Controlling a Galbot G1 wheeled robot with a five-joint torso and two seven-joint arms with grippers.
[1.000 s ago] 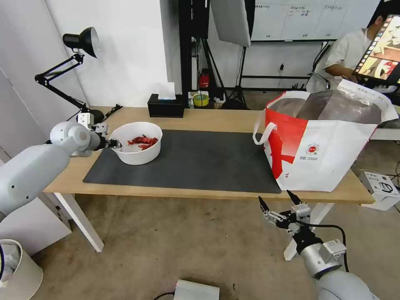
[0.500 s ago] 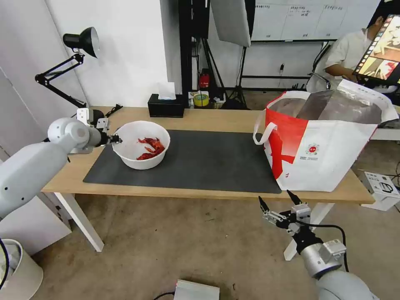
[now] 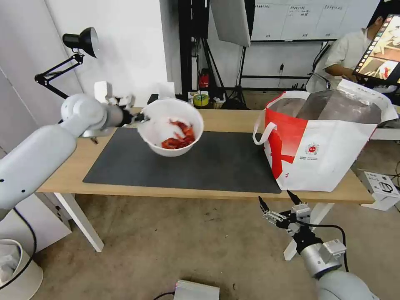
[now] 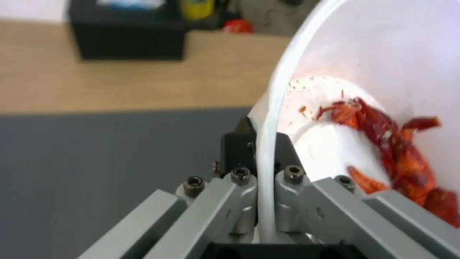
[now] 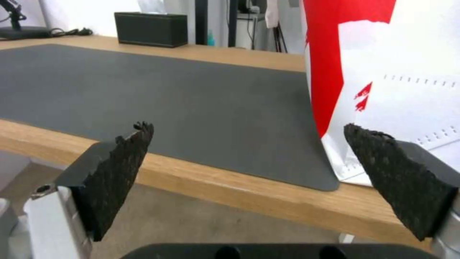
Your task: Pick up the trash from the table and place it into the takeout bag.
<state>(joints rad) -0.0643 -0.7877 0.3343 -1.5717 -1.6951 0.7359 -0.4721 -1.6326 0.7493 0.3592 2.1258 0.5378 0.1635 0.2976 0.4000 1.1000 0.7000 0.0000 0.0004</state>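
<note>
the left gripper (image 3: 139,118) is clamped on the rim of the white bowl (image 3: 171,132), holding it in the air above the far left part of the dark grey mat (image 3: 200,162), tilted so its open mouth faces toward the takeout bag (image 3: 323,139). the left wrist view adds what the head view cannot: the thin white rim runs straight between the two black fingertips (image 4: 233,142), pinched edge-on, with four bolt heads across the grey jaw blocks below. there too the red shells (image 4: 393,151) lie heaped against the lower inside wall of the bowl, and red specks dot its smooth glossy floor.

the right gripper (image 3: 278,201) is held just above table height, off the front edge of the table (image 3: 233,118), out in front of the bag, jaws spread wide with nothing between them. the right wrist view shows its two wedge-shaped pads (image 5: 125,153) coated in rough black grit, and beyond them the matte mat running flat to the bag's foot, the mat's rounded corner just touching the bag's base.

the bag is boxy, white with a red panel and a small round red logo, lined in silver foil, its top gaping and a white strap handle (image 3: 262,132) looping off its near left corner. it stands at the right end of the light-wood tabletop. between bowl and bag the mat lies bare. a black tissue box (image 3: 166,105) sits at the back edge behind the bowl, and a black desk lamp (image 3: 79,41) rises at the far left.
</note>
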